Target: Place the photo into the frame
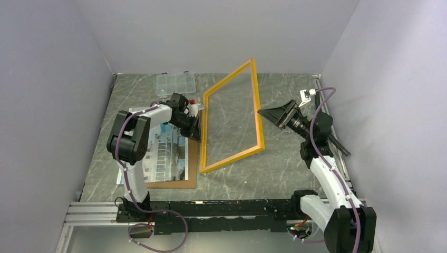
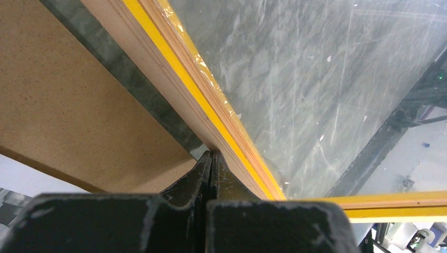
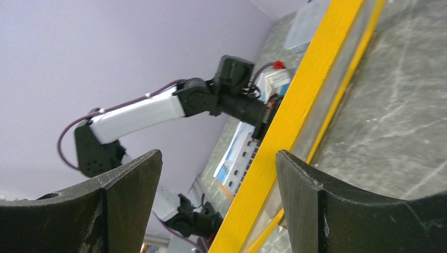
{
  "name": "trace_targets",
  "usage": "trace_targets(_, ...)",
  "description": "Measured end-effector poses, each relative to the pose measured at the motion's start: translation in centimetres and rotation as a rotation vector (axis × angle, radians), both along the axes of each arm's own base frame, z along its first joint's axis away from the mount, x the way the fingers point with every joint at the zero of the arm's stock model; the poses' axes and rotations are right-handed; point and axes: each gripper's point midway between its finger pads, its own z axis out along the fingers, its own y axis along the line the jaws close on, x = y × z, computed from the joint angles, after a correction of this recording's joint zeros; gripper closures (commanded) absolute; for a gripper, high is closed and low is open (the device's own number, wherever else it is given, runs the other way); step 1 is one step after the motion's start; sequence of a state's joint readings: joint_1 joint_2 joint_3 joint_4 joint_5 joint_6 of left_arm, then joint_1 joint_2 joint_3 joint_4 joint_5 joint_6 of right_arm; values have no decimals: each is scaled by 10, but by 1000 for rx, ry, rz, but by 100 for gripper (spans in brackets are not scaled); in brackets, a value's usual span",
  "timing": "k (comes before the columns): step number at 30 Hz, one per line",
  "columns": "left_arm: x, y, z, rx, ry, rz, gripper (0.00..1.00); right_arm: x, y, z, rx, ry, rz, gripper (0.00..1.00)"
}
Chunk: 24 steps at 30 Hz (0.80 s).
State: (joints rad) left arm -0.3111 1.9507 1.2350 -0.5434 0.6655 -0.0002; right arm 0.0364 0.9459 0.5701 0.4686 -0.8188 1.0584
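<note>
- Yellow-orange edging marks the frame (image 1: 232,158), which stands tilted over the middle of the table (image 1: 295,174). Its far corner is raised and its near left corner is down by the board.
- Grey-green marble pattern shows through the frame's clear pane. A wrinkled clear film lies along the rim in the left wrist view (image 2: 177,68).
- At the frame's 9 o'clock side, the left gripper (image 1: 196,122) has its fingers pressed together beside the wooden rim (image 2: 211,155), bracing it from outside.
- At the frame's 3 o'clock side, the right gripper (image 1: 269,112) has its fingers spread wide. In its own camera, the yellow bar (image 3: 295,105) passes between them (image 3: 217,158), resting against the right-hand finger.
- The photo (image 1: 167,155), a pale building under blue sky, lies flat at 8 o'clock from the frame, partly under the left arm. It also shows past the yellow bar in the right wrist view (image 3: 238,153).
- Under the photo sits a brown board (image 1: 179,182), sticking out along its near and right edges. The same speckled brown surface fills the left of the left wrist view (image 2: 79,105).
- A clear plastic box (image 1: 175,83) rests at 11 o'clock, near the back wall.
- A small white tag (image 1: 305,95) sits at 2 o'clock, and any marking on it is too small to read.
</note>
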Motion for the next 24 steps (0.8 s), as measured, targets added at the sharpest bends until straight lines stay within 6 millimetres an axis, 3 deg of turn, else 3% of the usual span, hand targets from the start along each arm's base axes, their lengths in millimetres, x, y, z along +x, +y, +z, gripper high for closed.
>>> trace_targets(6, 0, -1, -1, 2, -4, -2, 97, -6, 14, 15, 58, -23, 54, 18)
trace_targets(13, 0, 1, -3, 17, -9, -3, 97, -7, 45, 36, 127, -64, 134, 18)
trace_targets(24, 0, 3, -10, 37, -26, -5, 97, -5, 60, 47, 211, -58, 158, 21)
